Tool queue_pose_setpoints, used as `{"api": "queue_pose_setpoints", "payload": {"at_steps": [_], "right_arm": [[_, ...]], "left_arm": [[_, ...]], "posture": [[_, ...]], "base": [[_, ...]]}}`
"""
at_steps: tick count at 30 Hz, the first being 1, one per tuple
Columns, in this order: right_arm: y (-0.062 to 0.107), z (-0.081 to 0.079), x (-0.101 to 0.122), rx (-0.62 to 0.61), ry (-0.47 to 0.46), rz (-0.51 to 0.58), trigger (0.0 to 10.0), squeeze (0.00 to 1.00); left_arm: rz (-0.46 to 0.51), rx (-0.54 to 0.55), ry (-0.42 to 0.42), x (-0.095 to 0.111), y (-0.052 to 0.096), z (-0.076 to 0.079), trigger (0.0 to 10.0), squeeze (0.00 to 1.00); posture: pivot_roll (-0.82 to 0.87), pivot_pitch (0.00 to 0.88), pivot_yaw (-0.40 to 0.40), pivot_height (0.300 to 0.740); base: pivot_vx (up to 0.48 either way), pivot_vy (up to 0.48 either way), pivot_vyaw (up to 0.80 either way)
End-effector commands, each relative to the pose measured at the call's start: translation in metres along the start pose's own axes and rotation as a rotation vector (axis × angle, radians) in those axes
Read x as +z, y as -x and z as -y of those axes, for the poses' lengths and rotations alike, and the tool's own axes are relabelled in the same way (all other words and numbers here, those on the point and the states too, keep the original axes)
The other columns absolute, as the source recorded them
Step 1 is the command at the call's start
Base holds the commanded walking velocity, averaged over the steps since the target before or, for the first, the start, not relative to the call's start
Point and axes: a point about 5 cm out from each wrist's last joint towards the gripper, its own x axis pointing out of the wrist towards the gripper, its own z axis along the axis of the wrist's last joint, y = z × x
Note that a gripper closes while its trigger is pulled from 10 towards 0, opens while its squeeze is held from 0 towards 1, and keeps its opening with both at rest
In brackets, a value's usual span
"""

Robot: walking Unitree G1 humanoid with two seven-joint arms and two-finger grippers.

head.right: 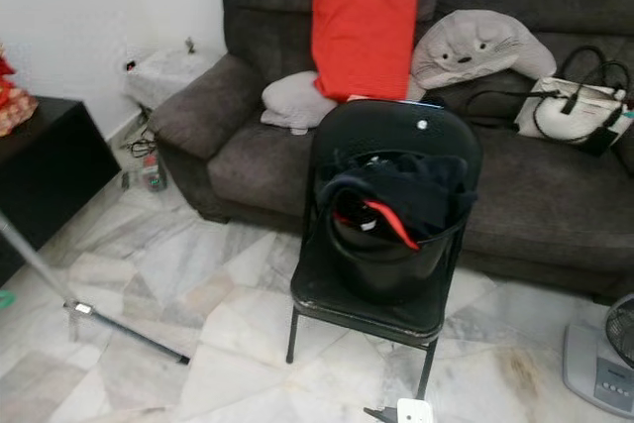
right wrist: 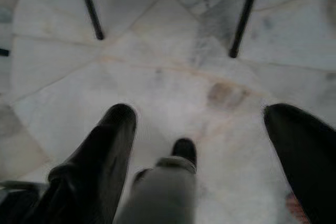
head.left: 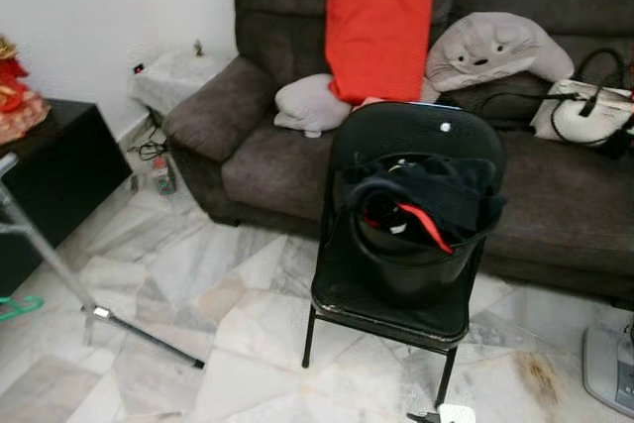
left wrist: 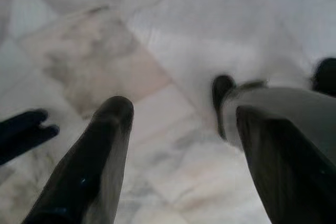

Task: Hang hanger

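Note:
A teal hanger (head.left: 20, 306) hangs above the marble floor at the far left edge, partly cut off. Beside it a silver rack pole (head.left: 45, 250) slants down to a black base bar (head.left: 149, 336). A black folding chair (head.left: 391, 309) stands in the middle and carries a black bucket (head.left: 411, 269) stuffed with dark clothes (head.left: 426, 195). A red cushion stands against the sofa back. My left gripper (left wrist: 181, 111) is open over bare floor. My right gripper (right wrist: 199, 111) is also open, low over the floor, with the chair's legs (right wrist: 90, 8) beyond it.
A dark grey sofa (head.left: 267, 160) with cushions and a white bag (head.left: 584, 111) spans the back. A black cabinet (head.left: 54, 180) stands at the left. A fan base (head.left: 609, 364) sits at the right, and a white part of my body shows in front of the chair.

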Motion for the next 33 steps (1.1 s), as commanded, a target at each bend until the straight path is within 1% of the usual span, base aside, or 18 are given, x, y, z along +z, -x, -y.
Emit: {"api": "queue_pose_setpoints", "payload": {"at_steps": [1, 17, 23, 28, 31, 33], "right_arm": [[-0.0006, -0.0054, 0.0016, 0.015, -0.006, 0.006, 10.0, 0.0], [-0.0007, -0.0043, 0.0015, 0.015, 0.005, -0.002, 10.0, 0.0], [-0.0007, -0.0035, 0.0021, 0.006, 0.006, 0.005, 10.0, 0.0], [-0.0001, -0.0016, 0.0027, -0.026, -0.015, 0.031, 10.0, 0.0], [0.0002, -0.0004, 0.0033, -0.042, -0.012, 0.044, 10.0, 0.0], [0.0009, 0.0004, 0.0041, -0.052, -0.025, 0.07, 10.0, 0.0]], "left_arm": [[-0.046, 0.018, 0.005, -0.0126, 0.003, -0.0074, 10.0, 0.0], [-0.042, 0.014, 0.004, -0.0118, 0.0027, -0.0057, 10.0, 0.0], [-0.039, 0.021, 0.0, -0.0115, 0.0026, -0.0055, 10.0, 0.0], [-0.041, 0.022, 0.0, -0.0124, 0.0028, -0.0051, 10.0, 0.0], [-0.041, 0.025, 0.001, -0.0131, 0.003, -0.005, 10.0, 0.0], [-0.042, 0.028, 0.003, -0.0144, 0.0033, -0.0049, 10.0, 0.0]], "posture": [[0.04, 0.062, 0.063, 0.74], [0.03, 0.043, 0.058, 0.74], [0.03, 0.031, 0.053, 0.74], [0.02, 0.023, 0.046, 0.74], [0.02, 0.018, 0.043, 0.74], [0.01, 0.014, 0.039, 0.74]], "base": [[0.3, 0.0, 0.0], [0.293, 0.0, 0.0], [0.0, 0.0, 0.0], [0.0, 0.0, 0.0], [0.0, 0.0, 0.0], [0.0, 0.0, 0.0]]}}
